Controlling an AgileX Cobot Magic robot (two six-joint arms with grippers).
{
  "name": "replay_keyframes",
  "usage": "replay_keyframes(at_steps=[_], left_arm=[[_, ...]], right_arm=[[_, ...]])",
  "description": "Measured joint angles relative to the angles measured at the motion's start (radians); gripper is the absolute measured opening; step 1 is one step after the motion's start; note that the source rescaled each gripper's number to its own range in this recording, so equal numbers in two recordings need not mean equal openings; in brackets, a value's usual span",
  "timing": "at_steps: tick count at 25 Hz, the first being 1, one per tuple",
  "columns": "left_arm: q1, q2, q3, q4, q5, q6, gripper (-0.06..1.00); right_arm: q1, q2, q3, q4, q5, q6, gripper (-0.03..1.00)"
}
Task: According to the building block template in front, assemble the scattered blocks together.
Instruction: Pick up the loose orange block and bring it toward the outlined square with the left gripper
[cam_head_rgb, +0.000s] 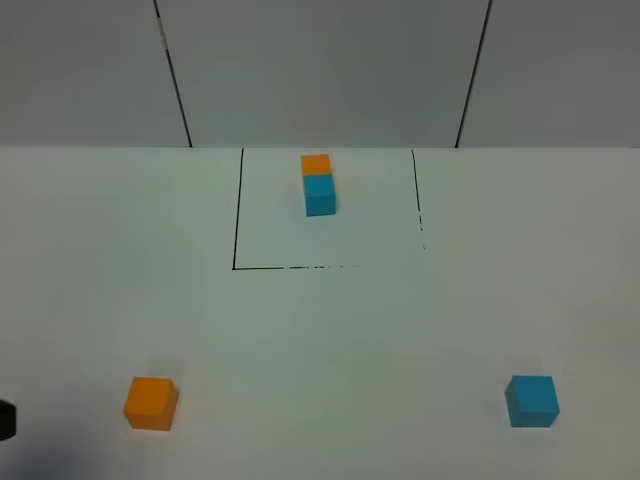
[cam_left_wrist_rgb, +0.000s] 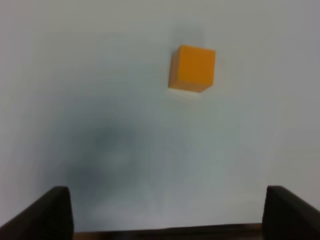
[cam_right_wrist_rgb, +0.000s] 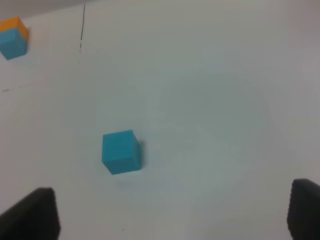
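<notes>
The template (cam_head_rgb: 319, 184), an orange cube joined to a cyan-blue cube, stands at the back inside a black drawn outline; it also shows in the right wrist view (cam_right_wrist_rgb: 13, 37). A loose orange cube (cam_head_rgb: 151, 402) lies at the front left, apart from my open, empty left gripper (cam_left_wrist_rgb: 167, 212), which sees the orange cube (cam_left_wrist_rgb: 192, 68) ahead of its fingers. A loose cyan-blue cube (cam_head_rgb: 531, 400) lies at the front right. My right gripper (cam_right_wrist_rgb: 172, 215) is open and empty, with the cyan-blue cube (cam_right_wrist_rgb: 121, 151) ahead of it, untouched.
The white table (cam_head_rgb: 330, 340) ends at grey wall panels (cam_head_rgb: 320, 70) at the back. A dark part of the left arm (cam_head_rgb: 6, 420) shows at the left edge. The black outline (cam_head_rgb: 236, 215) is open toward the wall.
</notes>
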Motion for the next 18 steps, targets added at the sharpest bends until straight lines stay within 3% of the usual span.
replay_keyframes(at_steps=[5, 12, 18], left_arm=[[0.000, 0.241, -0.083, -0.051, 0.002, 0.079, 0.62], [-0.010, 0.393, -0.114, -0.054, -0.030, 0.070, 0.62], [-0.147, 0.457, -0.123, 0.035, -0.091, -0.038, 0.62]], right_arm=[[0.000, 0.000, 0.000, 0.000, 0.000, 0.000, 0.82], [0.000, 0.000, 0.000, 0.000, 0.000, 0.000, 0.82], [0.000, 0.000, 0.000, 0.000, 0.000, 0.000, 0.82]])
